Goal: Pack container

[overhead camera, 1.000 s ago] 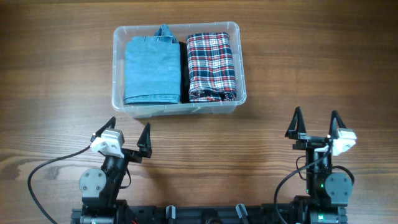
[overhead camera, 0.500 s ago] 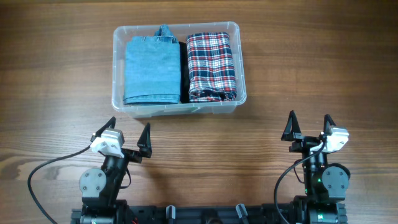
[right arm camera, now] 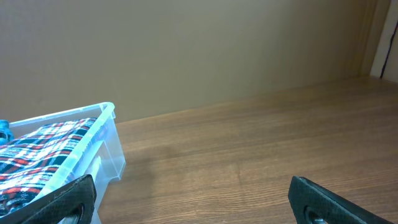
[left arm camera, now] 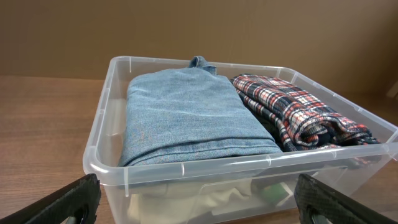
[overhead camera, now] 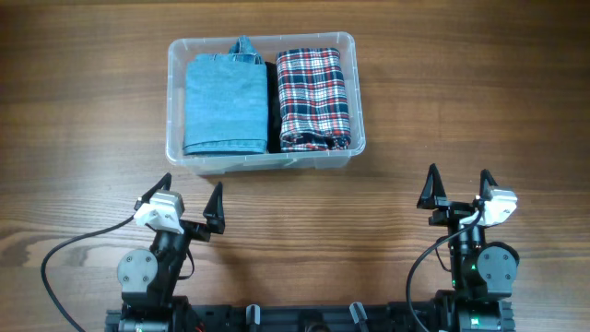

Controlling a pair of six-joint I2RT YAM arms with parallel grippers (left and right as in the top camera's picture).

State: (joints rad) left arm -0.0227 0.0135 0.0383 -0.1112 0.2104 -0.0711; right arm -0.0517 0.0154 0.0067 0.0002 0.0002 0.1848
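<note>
The left hand [overhead camera: 192,189] is wide open and holds nothing. It is held well above the table [overhead camera: 479,83], near the 7 o'clock corner. The right hand [overhead camera: 458,180] is wide open and empty too, near the 5 o'clock corner. From the left hand, the container [overhead camera: 267,164] is close by, at about 1 o'clock. From the right hand it is farther off, at about 10 o'clock. The container stands flat on the table toward 12 o'clock, touching neither hand. Inside it, a folded blue denim piece [overhead camera: 224,101] lies on the 9 o'clock side and a folded checked piece [overhead camera: 313,97] on the 3 o'clock side, with something dark [overhead camera: 272,101] between them. I think the container is thin plastic, so it is light and a little bendy, and its smooth walls could slip. The clothes make it heavier, but they are soft and will not break. The best place to hold it looks like the rim, one hand at the 9 o'clock end and one at the 3 o'clock end. A grip on one end only might tip it.
</note>
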